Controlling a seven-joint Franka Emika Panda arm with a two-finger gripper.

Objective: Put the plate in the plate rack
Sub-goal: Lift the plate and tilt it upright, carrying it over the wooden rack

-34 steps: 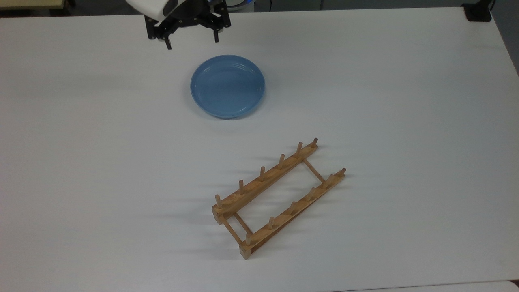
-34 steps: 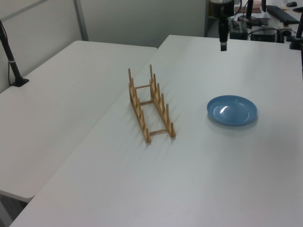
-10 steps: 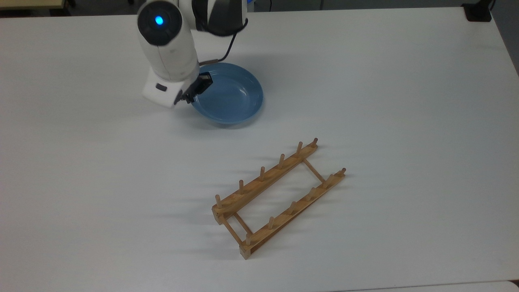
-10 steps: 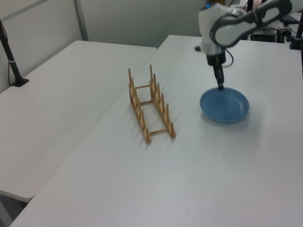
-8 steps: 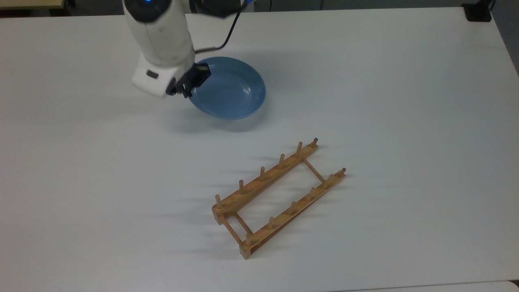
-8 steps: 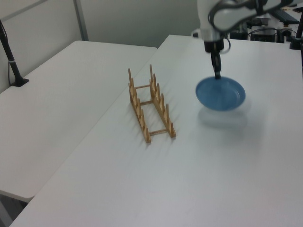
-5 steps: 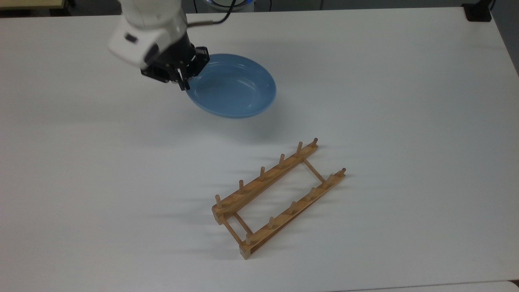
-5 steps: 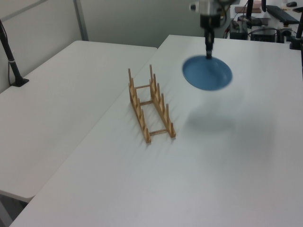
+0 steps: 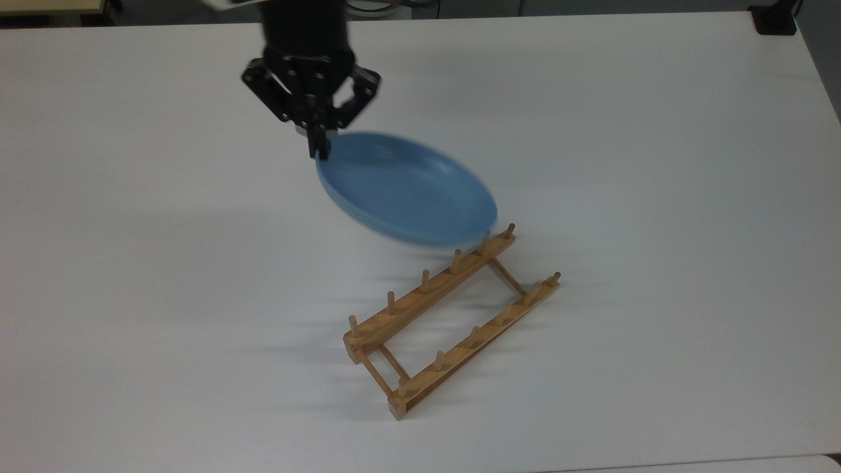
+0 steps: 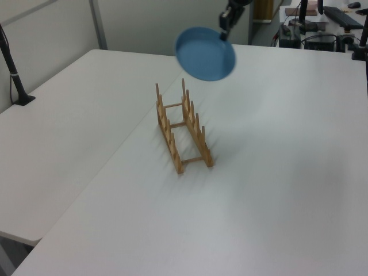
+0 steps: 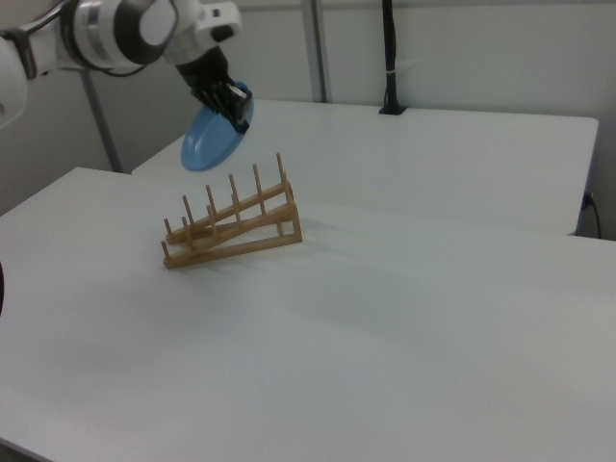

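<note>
Gripper clenching rim of plate, carrying it tilted in mid-air, now hanging above far end of plate rack. Half a second ago plate was nearer table, well apart from rack. Slotting between pegs coming next.

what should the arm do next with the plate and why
Probably carry the plate on over the plate rack and turn it fully on edge before lowering. The gripper holds it by the rim, tilted and in the air near the rack's far end in the left view, not yet over a gap between pegs.
</note>
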